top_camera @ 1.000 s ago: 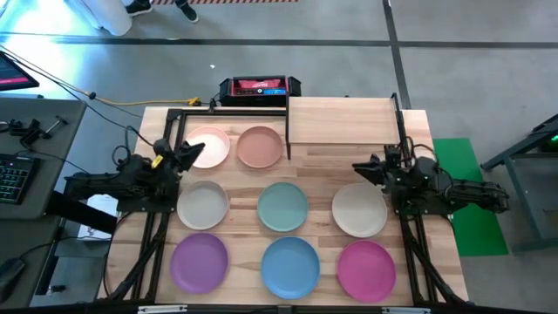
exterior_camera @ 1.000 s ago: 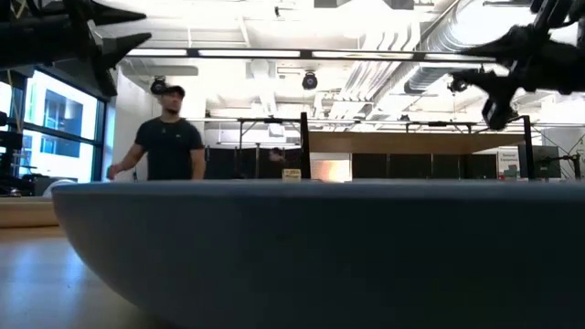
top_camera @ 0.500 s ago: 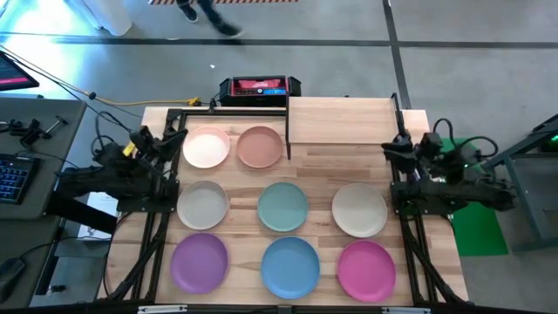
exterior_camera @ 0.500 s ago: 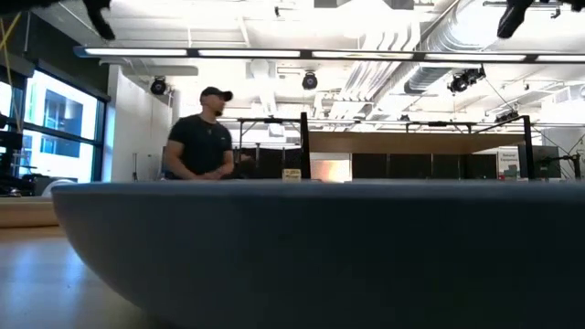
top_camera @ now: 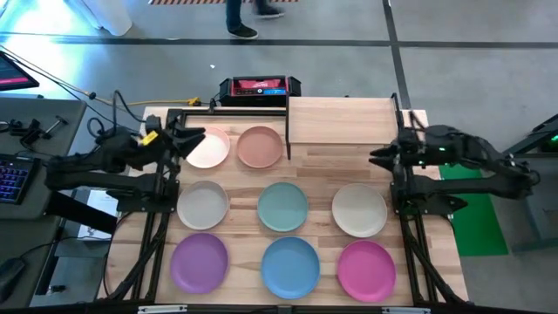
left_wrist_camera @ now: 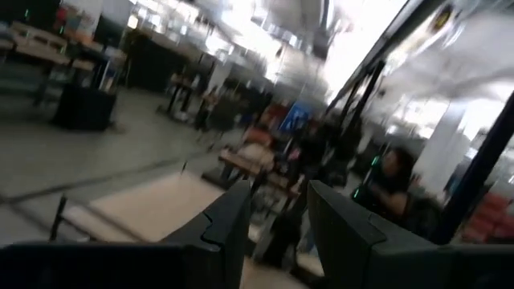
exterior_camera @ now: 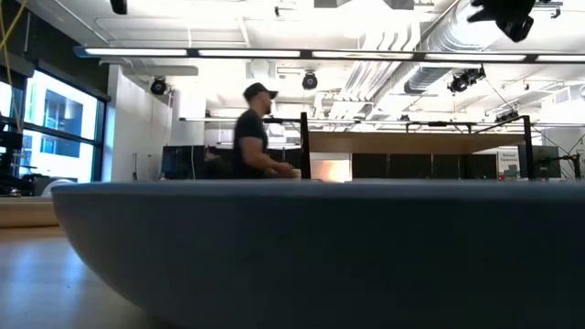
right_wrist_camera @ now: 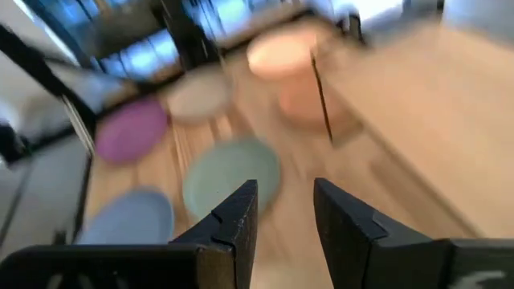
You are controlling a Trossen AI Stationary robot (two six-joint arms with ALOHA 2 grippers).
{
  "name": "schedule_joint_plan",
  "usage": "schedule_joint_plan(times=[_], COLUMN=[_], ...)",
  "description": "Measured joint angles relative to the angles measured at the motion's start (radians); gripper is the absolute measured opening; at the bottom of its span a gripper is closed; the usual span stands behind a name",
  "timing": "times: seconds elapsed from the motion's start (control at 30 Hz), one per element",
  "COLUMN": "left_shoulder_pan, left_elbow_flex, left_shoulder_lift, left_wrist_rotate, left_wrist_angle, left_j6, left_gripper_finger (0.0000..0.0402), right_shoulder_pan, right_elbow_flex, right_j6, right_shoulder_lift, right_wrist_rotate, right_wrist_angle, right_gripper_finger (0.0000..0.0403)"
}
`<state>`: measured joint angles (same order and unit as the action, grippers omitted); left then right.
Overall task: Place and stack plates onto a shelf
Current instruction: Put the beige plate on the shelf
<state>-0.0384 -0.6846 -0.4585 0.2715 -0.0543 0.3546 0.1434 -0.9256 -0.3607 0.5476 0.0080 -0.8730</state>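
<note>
Several round plates lie flat on the wooden tabletop in three rows. The far row holds pale pink (top_camera: 207,146) and terracotta (top_camera: 260,146). In the middle row are cream (top_camera: 202,205), teal (top_camera: 282,207) and cream (top_camera: 359,209). The near row holds purple (top_camera: 199,262), blue (top_camera: 290,266) and magenta (top_camera: 366,269). The light-wood shelf (top_camera: 343,122) stands at the far right. My left gripper (top_camera: 195,137) hangs open, high over the pink plate's left rim. My right gripper (top_camera: 378,158) is open above the shelf's near right corner. Neither holds anything.
A red-and-black device (top_camera: 259,87) sits beyond the table's far edge. Black frame rails (top_camera: 148,235) run along both table sides. A green mat (top_camera: 471,201) lies to the right. In the low view the blue plate (exterior_camera: 320,247) fills the foreground, and a person (exterior_camera: 256,132) walks behind.
Both grippers have risen well above the table and rolled at the wrist. The left one has tipped up toward level. In the low view both have climbed to the picture's top edge. The person behind has walked toward the right. No plate has moved.
</note>
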Motion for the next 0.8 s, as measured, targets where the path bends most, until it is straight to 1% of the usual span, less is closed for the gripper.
schedule_joint_plan(times=[0.13,0.27,0.33,0.6,0.8], left_shoulder_pan=[0.000,0.000,0.000,0.000,0.000], left_elbow_flex=[-0.033,-0.037,-0.037,-0.037,-0.037], left_shoulder_lift=[-0.036,-0.051,-0.051,-0.051,-0.050], left_wrist_rotate=[0.000,0.000,0.000,0.000,0.000], left_wrist_angle=[-0.110,-0.136,-0.153,-0.168,-0.188], left_j6=[0.000,0.000,0.000,0.000,0.000], left_gripper_finger=[0.0117,0.0117,0.0117,0.0117,0.0117], right_shoulder_pan=[0.000,0.000,0.000,0.000,-0.029], right_elbow_flex=[-0.022,-0.022,-0.021,0.070,0.156], right_j6=[-0.018,0.002,0.032,0.165,0.251], right_shoulder_lift=[0.098,0.168,0.199,0.279,0.327], right_wrist_rotate=[-0.046,-0.090,-0.091,-0.091,-0.092], right_wrist_angle=[-0.127,-0.199,-0.212,-0.189,-0.076], right_gripper_finger=[0.0107,0.0107,0.0107,0.0107,0.0107])
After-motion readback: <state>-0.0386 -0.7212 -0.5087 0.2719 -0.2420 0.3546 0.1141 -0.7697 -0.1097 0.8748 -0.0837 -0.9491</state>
